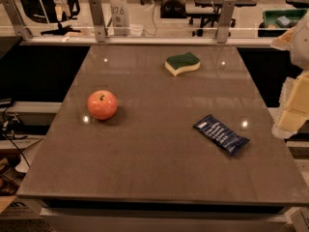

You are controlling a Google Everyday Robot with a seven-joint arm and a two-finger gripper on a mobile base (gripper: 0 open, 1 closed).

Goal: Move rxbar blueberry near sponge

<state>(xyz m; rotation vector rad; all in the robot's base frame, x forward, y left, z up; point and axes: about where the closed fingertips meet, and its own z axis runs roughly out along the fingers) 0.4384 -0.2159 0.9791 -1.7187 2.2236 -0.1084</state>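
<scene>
The rxbar blueberry (221, 134) is a flat dark navy bar with white print. It lies at an angle on the right side of the brown table (154, 168). The sponge (182, 63), green on top with a yellow body, lies at the far middle of the table, well apart from the bar. My gripper (292, 114) shows as pale blocky parts at the right edge of the view. It hangs beyond the table's right edge, to the right of the bar and above table height, touching nothing.
A red-orange apple (102, 105) stands on the left half of the table. A glass rail with metal posts (96, 18) runs along the table's far edge. Cables and clutter lie on the floor at the left.
</scene>
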